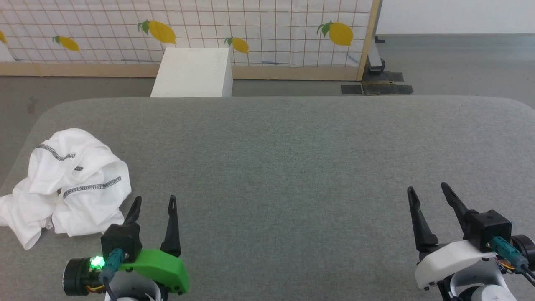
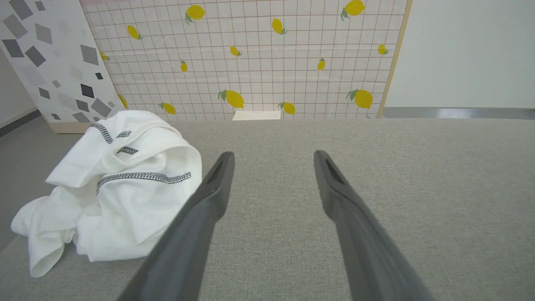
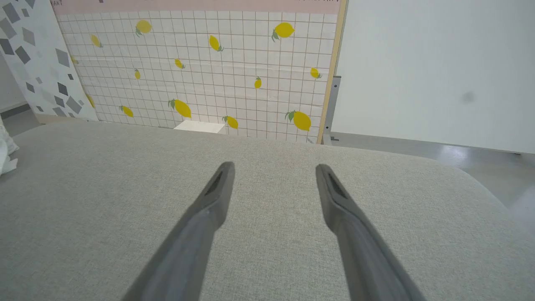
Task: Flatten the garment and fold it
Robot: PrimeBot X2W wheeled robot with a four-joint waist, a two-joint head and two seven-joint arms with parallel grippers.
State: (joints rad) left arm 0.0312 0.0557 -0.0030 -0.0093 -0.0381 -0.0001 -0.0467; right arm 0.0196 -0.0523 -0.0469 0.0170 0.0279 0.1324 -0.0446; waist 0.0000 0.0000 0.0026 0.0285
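White, thin fabric: the T-shirt with grey zigzag seams (image 1: 71, 184) lies heaped at the left end of the grey cloth-covered table (image 1: 292, 159), just beside our left gripper (image 1: 155, 198). We judge it light, limp; pinch a seamed edge. Left and right gripper (image 1: 428, 187) spread, empty.

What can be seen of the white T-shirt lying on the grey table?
The white thin-fabric T-shirt lies crumpled in a loose heap, unflattened, near the left edge of the grey fabric-covered table. Grey zigzag stitched seams cross its folds, with a small grey label between them. The open left gripper, with two dark fingers, stands just beside it; whether they touch is unclear.
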